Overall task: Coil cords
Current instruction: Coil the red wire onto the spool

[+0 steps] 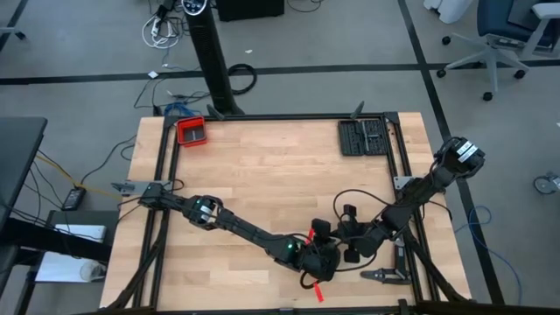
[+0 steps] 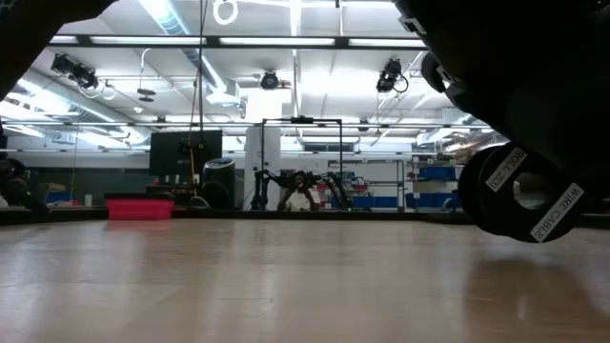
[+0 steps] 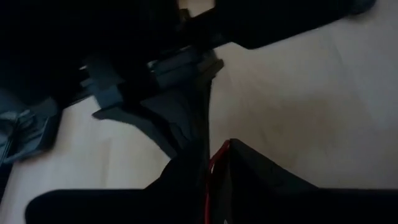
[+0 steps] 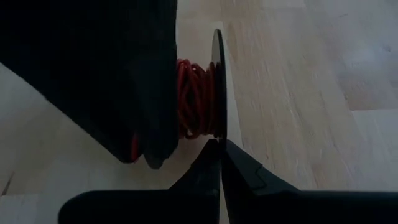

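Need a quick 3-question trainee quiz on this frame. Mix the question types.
1. True or false: in the right wrist view, the red cord is wound around a spool.
2. In the high view, where is the red tray? A: the table corner at the picture's upper left. B: the table centre. C: the corner at the picture's lower right.
3. Fill in: the right gripper is ___ (open or shut).
Key: 1 true; 2 A; 3 shut.

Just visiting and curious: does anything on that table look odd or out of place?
Nothing looks spilled or broken. One flat red strip sticks out near the table's front edge, by the left gripper's wrist.
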